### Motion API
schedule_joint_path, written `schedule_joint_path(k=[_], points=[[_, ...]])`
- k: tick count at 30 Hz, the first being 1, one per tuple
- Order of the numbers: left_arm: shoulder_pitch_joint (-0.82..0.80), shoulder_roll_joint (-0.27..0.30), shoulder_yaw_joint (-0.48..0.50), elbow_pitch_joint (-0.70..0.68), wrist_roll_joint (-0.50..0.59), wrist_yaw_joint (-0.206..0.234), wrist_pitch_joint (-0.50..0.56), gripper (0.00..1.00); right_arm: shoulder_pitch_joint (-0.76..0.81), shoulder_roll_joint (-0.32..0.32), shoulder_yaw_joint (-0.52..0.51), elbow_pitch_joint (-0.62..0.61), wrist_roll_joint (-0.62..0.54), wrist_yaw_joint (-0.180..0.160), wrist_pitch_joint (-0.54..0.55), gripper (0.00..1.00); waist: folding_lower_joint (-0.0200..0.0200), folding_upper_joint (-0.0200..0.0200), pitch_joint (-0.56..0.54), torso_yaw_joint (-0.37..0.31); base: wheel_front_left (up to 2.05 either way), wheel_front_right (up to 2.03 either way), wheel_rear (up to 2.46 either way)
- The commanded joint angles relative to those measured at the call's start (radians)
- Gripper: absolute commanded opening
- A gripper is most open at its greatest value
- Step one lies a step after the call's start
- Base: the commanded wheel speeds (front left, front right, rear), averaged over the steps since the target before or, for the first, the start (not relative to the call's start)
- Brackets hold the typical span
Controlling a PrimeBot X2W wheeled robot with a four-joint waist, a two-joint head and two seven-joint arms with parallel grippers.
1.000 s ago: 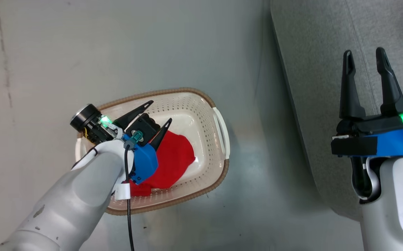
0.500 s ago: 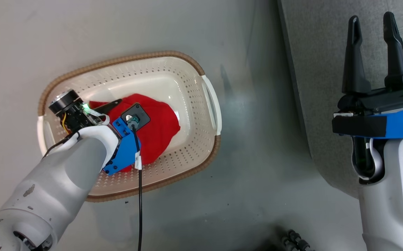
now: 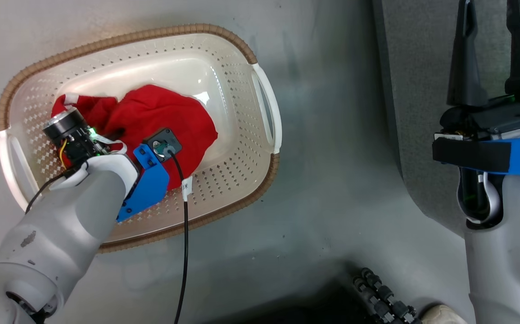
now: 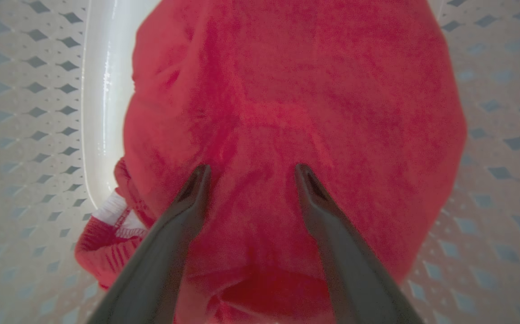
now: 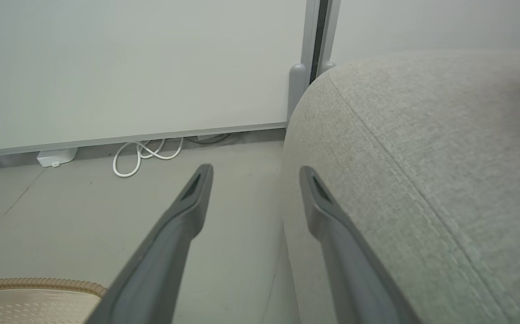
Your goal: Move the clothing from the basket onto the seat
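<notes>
The cream basket (image 3: 223,33) with a brown rim stands on the floor at the upper left of the head view. Red clothing (image 3: 160,112) lies bunched inside it, with a white trim (image 3: 68,96) at one end. My left arm reaches down into the basket, and its wrist hides the fingers in the head view. In the left wrist view my left gripper (image 4: 250,173) is open, its tips right at the red clothing (image 4: 296,90), with cloth between them. My right gripper (image 3: 491,13) is open and empty over the edge of the grey seat (image 3: 422,90).
In the right wrist view my right gripper (image 5: 255,171) points along the seat's (image 5: 422,157) rounded edge towards a white wall. A coiled white cable (image 5: 138,157) lies by the wall. A black cable (image 3: 183,252) hangs from my left wrist. A dark ribbed part (image 3: 381,297) lies low on the floor.
The head camera has tilted, so the basket sits higher and further left. My left gripper has gone down into the basket onto the red clothing. Both grippers stay open.
</notes>
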Motion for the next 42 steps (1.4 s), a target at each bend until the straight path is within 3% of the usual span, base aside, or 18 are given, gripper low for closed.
schedule_joint_path(k=[1, 17, 18, 19, 20, 42], points=[[-0.024, 0.009, -0.003, 0.003, 0.007, 0.000, 0.016, 1.00, -0.023, 0.001, 0.003, -0.014, 0.005, 0.000, 0.000, 1.00, -0.0001, 0.0000, 0.024, -0.002, 0.00, 0.00, 0.00], [-0.062, 0.038, -0.003, 0.013, 0.011, 0.000, 0.098, 1.00, -0.001, 0.001, -0.011, -0.083, -0.006, 0.000, 0.000, 1.00, -0.0001, 0.0000, 0.117, -0.007, 0.00, 0.00, 0.00], [-0.062, 0.038, -0.003, 0.011, 0.013, 0.000, 0.100, 0.47, -0.002, 0.001, -0.012, -0.084, -0.007, 0.000, 0.001, 1.00, -0.0001, 0.0000, 0.118, -0.006, 0.00, 0.00, 0.00], [-0.063, 0.037, -0.003, 0.010, 0.014, 0.000, 0.101, 0.18, -0.002, 0.001, -0.013, -0.085, -0.009, 0.000, 0.001, 1.00, -0.0001, 0.0000, 0.119, -0.006, 0.00, 0.00, 0.00], [-0.062, 0.036, -0.003, 0.008, 0.020, 0.001, 0.103, 0.00, -0.003, 0.001, -0.013, -0.087, -0.011, 0.000, 0.001, 1.00, -0.0001, 0.0000, 0.119, -0.005, 0.00, 0.00, 0.00], [-0.054, -0.020, -0.003, -0.038, -0.016, 0.001, 0.010, 0.00, -0.013, 0.001, -0.031, -0.060, -0.026, 0.000, 0.000, 1.00, -0.0001, 0.0000, 0.026, 0.024, 0.00, 0.00, 0.00]])
